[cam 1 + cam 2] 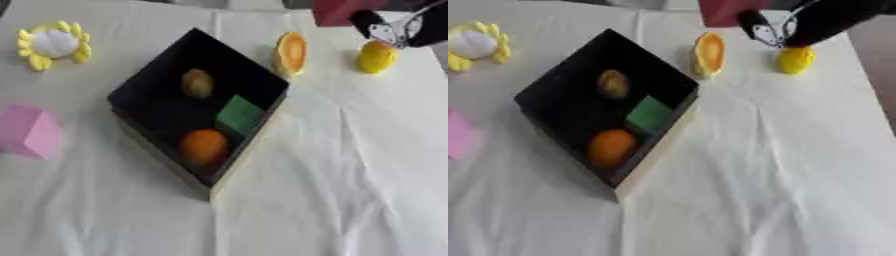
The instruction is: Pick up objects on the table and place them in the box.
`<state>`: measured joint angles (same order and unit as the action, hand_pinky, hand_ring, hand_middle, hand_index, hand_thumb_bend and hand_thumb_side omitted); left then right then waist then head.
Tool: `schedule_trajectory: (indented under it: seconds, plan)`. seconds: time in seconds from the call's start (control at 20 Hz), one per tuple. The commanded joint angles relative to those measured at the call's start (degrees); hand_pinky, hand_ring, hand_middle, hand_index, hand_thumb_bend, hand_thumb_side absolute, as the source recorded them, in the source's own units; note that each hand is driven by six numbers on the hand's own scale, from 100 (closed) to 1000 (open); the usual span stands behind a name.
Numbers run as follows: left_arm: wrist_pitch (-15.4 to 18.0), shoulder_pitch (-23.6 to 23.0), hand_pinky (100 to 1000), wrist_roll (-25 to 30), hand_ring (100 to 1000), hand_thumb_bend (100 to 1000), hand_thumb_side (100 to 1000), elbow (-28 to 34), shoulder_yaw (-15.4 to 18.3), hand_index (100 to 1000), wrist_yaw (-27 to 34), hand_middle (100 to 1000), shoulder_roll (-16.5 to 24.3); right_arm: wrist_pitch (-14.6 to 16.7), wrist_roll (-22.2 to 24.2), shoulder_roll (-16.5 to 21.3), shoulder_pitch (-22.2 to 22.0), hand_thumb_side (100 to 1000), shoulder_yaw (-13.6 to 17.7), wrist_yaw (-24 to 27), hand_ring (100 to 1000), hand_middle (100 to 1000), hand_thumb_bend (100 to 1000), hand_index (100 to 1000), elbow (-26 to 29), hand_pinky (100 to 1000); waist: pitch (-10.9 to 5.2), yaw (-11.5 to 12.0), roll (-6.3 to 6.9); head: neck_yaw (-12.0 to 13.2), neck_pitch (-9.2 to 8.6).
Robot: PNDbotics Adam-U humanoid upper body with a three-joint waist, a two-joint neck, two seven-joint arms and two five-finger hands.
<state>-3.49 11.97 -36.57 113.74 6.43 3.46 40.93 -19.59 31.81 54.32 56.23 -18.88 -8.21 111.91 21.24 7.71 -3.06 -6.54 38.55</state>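
A black box (140, 85) lies askew at the table's middle. Inside are a brown oval fruit (198, 83), a green block (240, 114) and an orange (204, 146). Right of the box an orange fruit half (290, 53) stands on edge. A yellow lemon (376, 57) lies further right. My right hand (820, 20) comes in from the upper right, just above the lemon, holding a dark red block. My left hand is out of sight.
A yellow and white flower-shaped toy (52, 44) lies at the far left. A pink block (29, 131) sits at the left edge. A white cloth (332, 190) covers the table, which ends on the right near the lemon.
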Motion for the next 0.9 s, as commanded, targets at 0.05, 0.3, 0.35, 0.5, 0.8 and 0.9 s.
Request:
schedule_trajectory:
  seconds: [0.05, 0.3, 0.35, 0.5, 0.8, 0.9]
  plan:
    - [0.2, 1.2, 804, 0.5, 713, 199, 563, 0.9, 0.1, 883, -0.2, 713, 2.3, -0.4, 3.6, -4.9, 4.8, 113, -2.7, -1.3, 624, 505, 100, 551, -2.8, 776, -2.31, 0.4, -0.89, -0.9, 0.18]
    - [0.5, 3.1, 805, 1.0, 715, 208, 555, 0.9, -0.3, 883, 0.0, 714, 2.2, 1.6, 6.4, -12.0, 9.9, 115, -6.8, -4.3, 631, 511, 100, 560, -7.7, 778, -2.36, 1.9, -1.16, -2.9, -0.03]
    - [0.6, 3.7, 805, 1.2, 715, 209, 553, 0.9, -0.6, 883, 0.0, 714, 2.2, 2.1, 6.7, -13.2, 10.5, 116, -7.5, -5.2, 633, 514, 100, 564, -8.8, 778, -2.35, 2.3, -1.16, -3.5, -0.08]
    - [0.9, 5.4, 806, 2.0, 717, 212, 548, 0.9, -1.3, 883, 0.1, 715, 2.1, 3.9, 7.6, -15.8, 10.9, 118, -9.6, -7.5, 636, 518, 100, 569, -12.4, 777, -2.30, 3.6, -1.05, -5.1, -0.08]
    - [1.2, 7.3, 806, 3.0, 717, 211, 546, 0.9, -2.0, 883, 0.4, 716, 1.5, 7.6, 8.5, -19.9, 10.9, 125, -12.8, -10.9, 648, 525, 100, 580, -20.1, 777, -2.01, 5.8, -0.88, -6.5, 0.08]
    - [1.2, 7.5, 806, 3.1, 717, 212, 546, 0.9, -2.1, 883, 0.5, 716, 1.3, 8.9, 8.9, -20.9, 10.9, 129, -13.8, -11.8, 653, 528, 100, 585, -22.3, 777, -1.90, 6.3, -0.86, -6.8, 0.15]
